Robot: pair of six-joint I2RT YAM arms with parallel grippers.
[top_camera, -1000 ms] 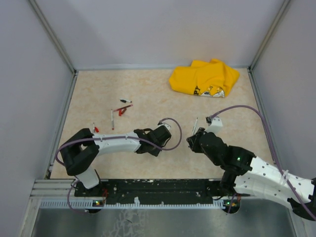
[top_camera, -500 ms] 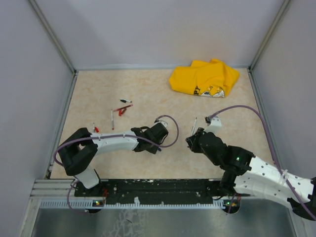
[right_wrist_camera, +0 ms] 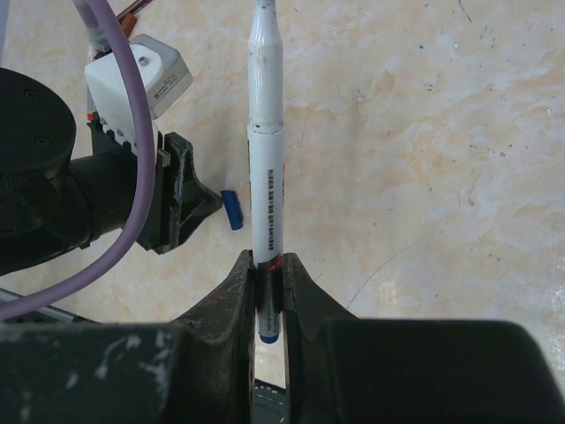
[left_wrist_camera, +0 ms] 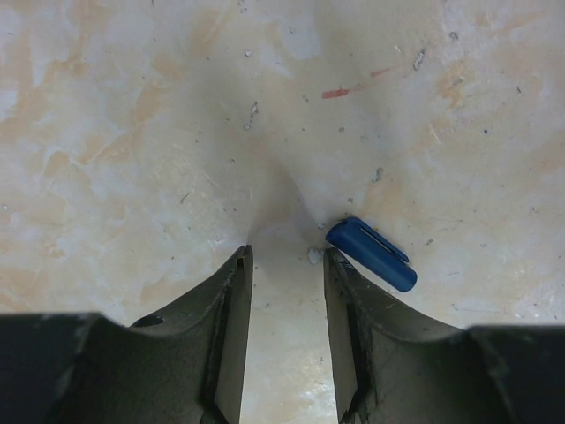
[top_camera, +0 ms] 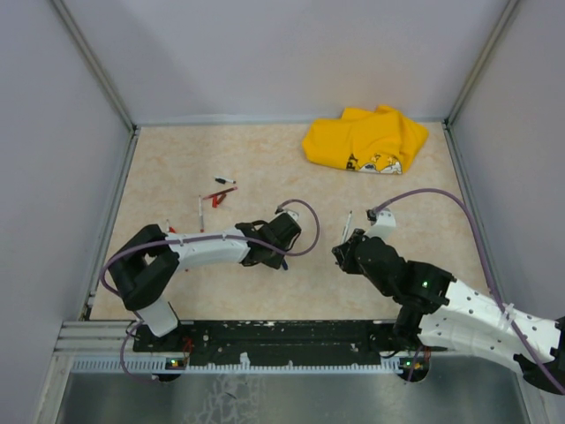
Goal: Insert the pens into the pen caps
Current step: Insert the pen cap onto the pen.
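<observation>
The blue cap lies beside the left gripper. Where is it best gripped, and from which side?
Grip the blue cap across its middle, on its two long sides, coming from above. It lies flat and slanted, just outside the open left gripper, so the jaws probably must shift over it and turn to sit square to its length.

A cap (left_wrist_camera: 371,254) lies on the desk (left_wrist_camera: 132,132) beside my left fingers (left_wrist_camera: 349,344); 1 pen (right_wrist_camera: 267,177) sits between my right fingers (right_wrist_camera: 234,305).
</observation>
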